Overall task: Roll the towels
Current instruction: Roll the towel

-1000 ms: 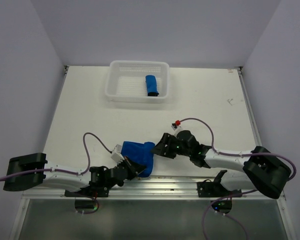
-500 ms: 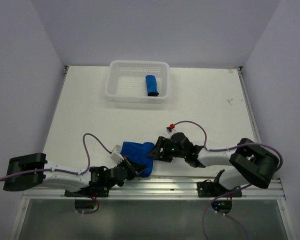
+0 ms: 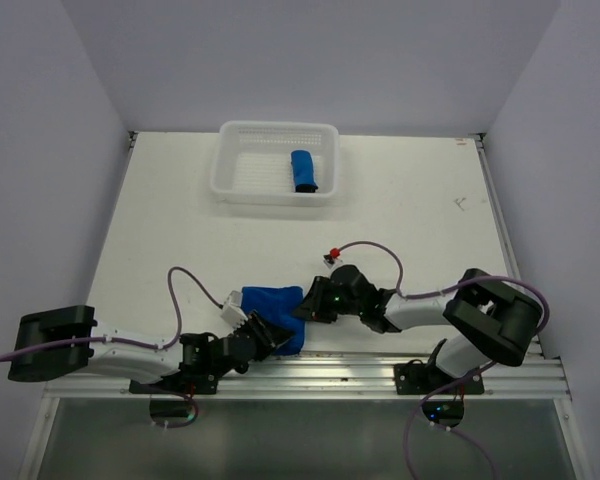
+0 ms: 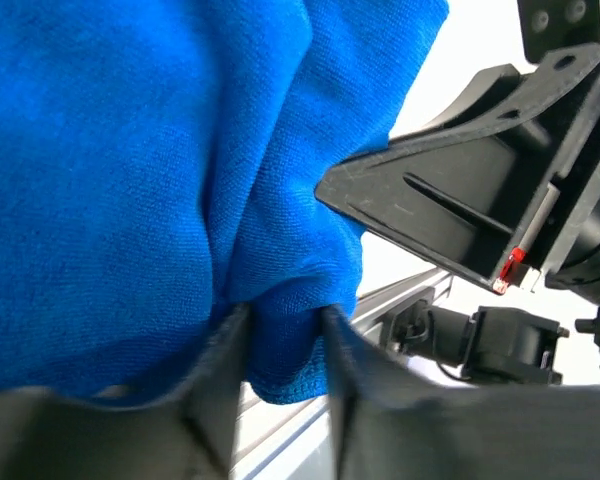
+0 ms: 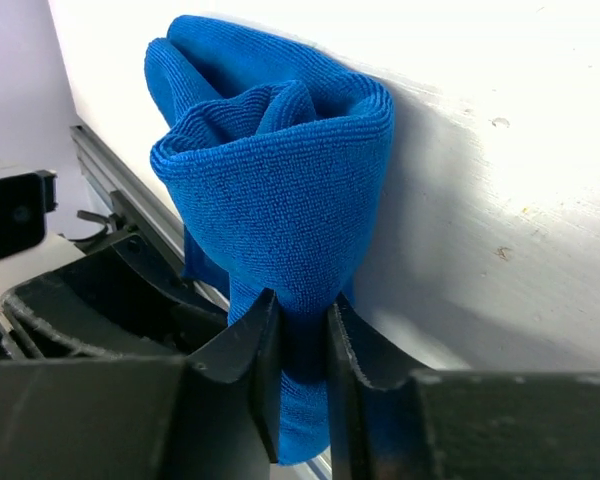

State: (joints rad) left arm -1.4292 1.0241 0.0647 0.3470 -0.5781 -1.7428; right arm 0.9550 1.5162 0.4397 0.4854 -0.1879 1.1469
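Note:
One royal-blue towel [image 3: 273,306] lies bunched and partly rolled near the table's front edge, between my two grippers. My left gripper [image 3: 264,333] is at its near side. In the left wrist view its jaws stand parted, and a fold of the towel [image 4: 130,180] bulges between them at the left gripper [image 4: 280,330], touching both fingers. My right gripper [image 3: 306,306] is at the towel's right end. In the right wrist view the right gripper [image 5: 302,320] is shut on the loose roll of the towel [image 5: 280,170], pinching it narrow. A second towel [image 3: 302,171], rolled, lies in the white basket [image 3: 242,186].
An aluminium rail [image 3: 360,365] runs along the near table edge just below the towel. The basket stands at the back centre. Purple cables [image 3: 185,285] loop over the table beside each arm. Walls close in both sides.
My right gripper has moved left onto the towel's right end and closed on it. My left gripper's jaws have parted. The towel has bunched up slightly.

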